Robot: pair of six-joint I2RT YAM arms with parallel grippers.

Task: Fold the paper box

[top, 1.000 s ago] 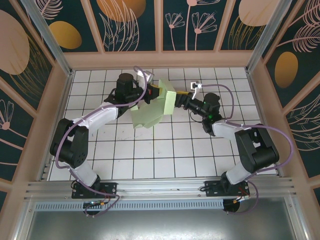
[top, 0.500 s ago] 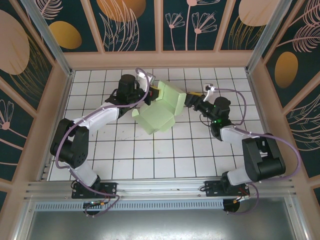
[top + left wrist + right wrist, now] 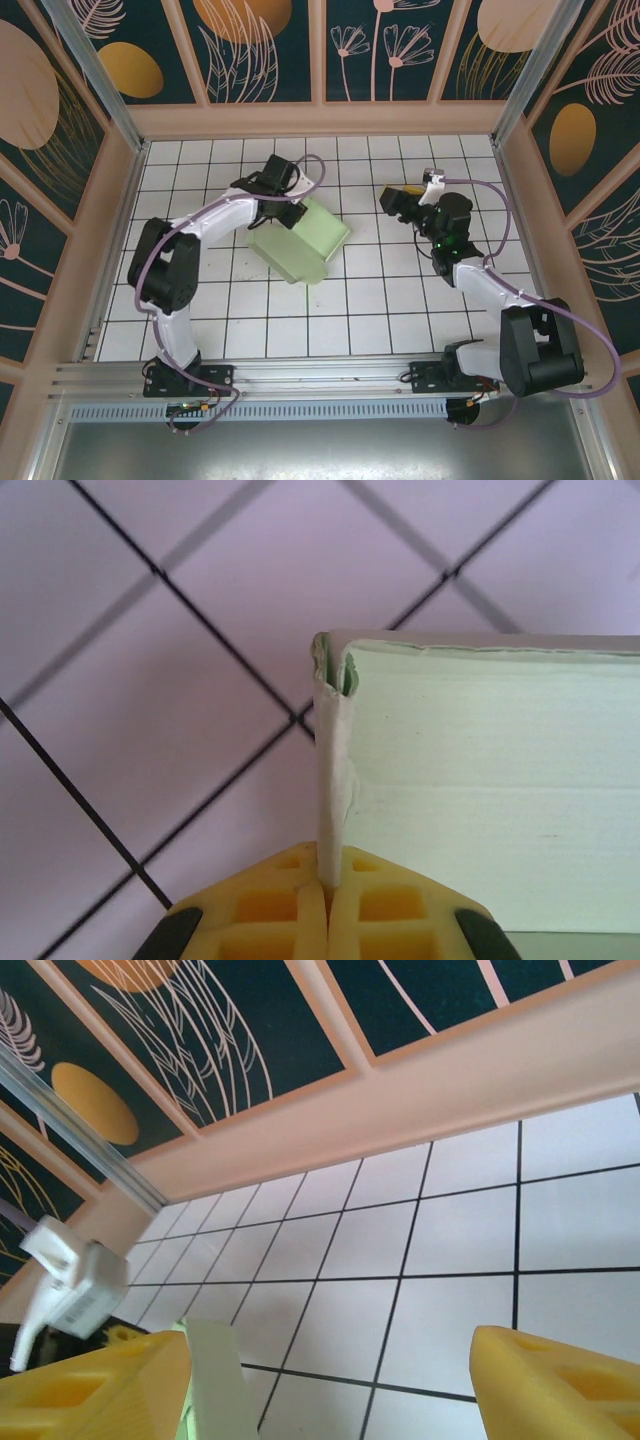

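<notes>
Bright, even overhead light; faint soft shadows; left wrist view soft-focused, purplish cast.

Pale mint-green thin card paper box point(image 3: 300, 243) lies on the white tiled table point(image 3: 380, 300), left of centre and toward the back wall. Left gripper point(image 3: 289, 209) sits at the box's far-left edge, jaws pinched onto one upright wall of it. Right gripper point(image 3: 394, 200) stands to the box's right, apart from it, jaws spread with nothing between them.
</notes>
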